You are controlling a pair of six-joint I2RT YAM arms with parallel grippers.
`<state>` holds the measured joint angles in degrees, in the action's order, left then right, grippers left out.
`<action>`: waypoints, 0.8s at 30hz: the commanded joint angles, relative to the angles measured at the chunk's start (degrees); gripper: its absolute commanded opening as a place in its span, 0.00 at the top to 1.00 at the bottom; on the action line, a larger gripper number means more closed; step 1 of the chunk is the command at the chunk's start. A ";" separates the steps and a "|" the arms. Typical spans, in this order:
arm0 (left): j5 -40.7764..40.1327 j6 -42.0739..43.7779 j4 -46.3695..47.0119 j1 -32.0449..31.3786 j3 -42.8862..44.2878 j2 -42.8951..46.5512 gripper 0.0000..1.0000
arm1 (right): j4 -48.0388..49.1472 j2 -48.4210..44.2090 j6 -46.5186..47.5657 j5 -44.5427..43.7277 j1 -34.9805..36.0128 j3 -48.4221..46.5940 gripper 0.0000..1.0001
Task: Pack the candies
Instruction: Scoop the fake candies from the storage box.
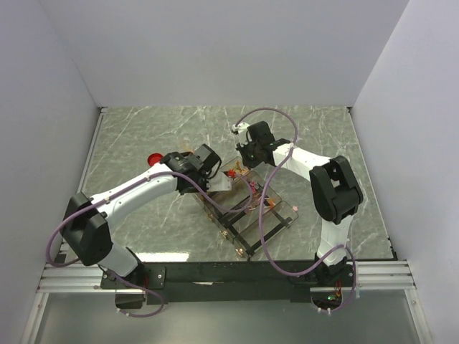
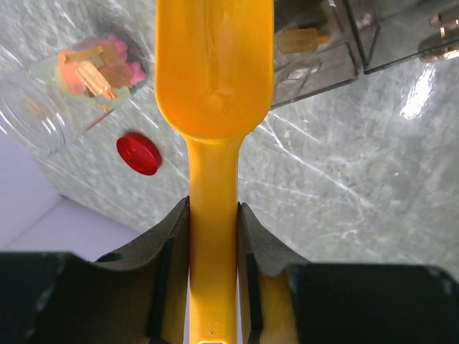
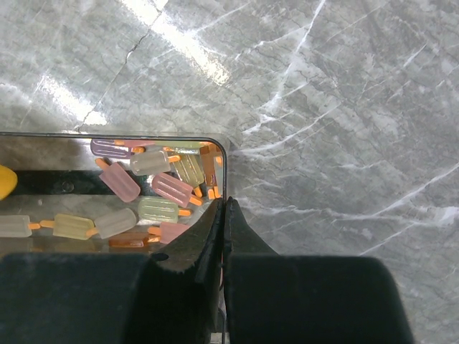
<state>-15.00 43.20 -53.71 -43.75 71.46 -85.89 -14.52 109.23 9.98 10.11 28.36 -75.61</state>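
Observation:
My left gripper [image 2: 214, 208] is shut on the handle of a yellow-orange scoop [image 2: 214, 72], whose bowl points away from me over the table; no candy shows on it. Popsicle-shaped candies [image 3: 154, 193] in pink, yellow, pale green and orange lie in a clear box [image 3: 224, 154]. My right gripper [image 3: 225, 204] is shut on the thin wall at that box's corner. A clear jar [image 2: 43, 115] holds more candies [image 2: 97, 64]. In the top view the left gripper [image 1: 215, 174] is at the left side of the clear box and the right gripper [image 1: 247, 159] at its far end.
A flat round red lid [image 2: 140, 153] lies on the marble table [image 1: 323, 136], left of the scoop, also seen as the red lid [image 1: 153, 158] from above. Clear box compartments [image 2: 337, 43] sit right of the scoop. White walls close the table in on three sides.

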 commanded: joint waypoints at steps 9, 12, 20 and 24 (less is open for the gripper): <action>-7.06 2.59 -8.15 -6.52 5.53 -6.48 0.99 | 5.38 -3.41 -1.01 2.19 0.73 1.70 0.96; -7.32 2.07 -9.73 -7.40 6.23 -7.71 0.99 | 6.00 -3.41 -1.28 2.37 0.64 2.05 0.96; -1.80 0.31 -10.10 -8.55 10.45 -9.30 0.99 | 7.32 -3.15 -1.98 3.07 0.64 2.75 0.96; 4.61 -2.94 -9.74 -8.46 13.69 -10.61 0.99 | 7.32 -3.15 -2.33 2.99 0.64 2.93 0.96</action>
<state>-18.15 42.94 -62.52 -51.68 81.60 -95.50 -10.02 108.68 9.17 11.31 28.40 -73.01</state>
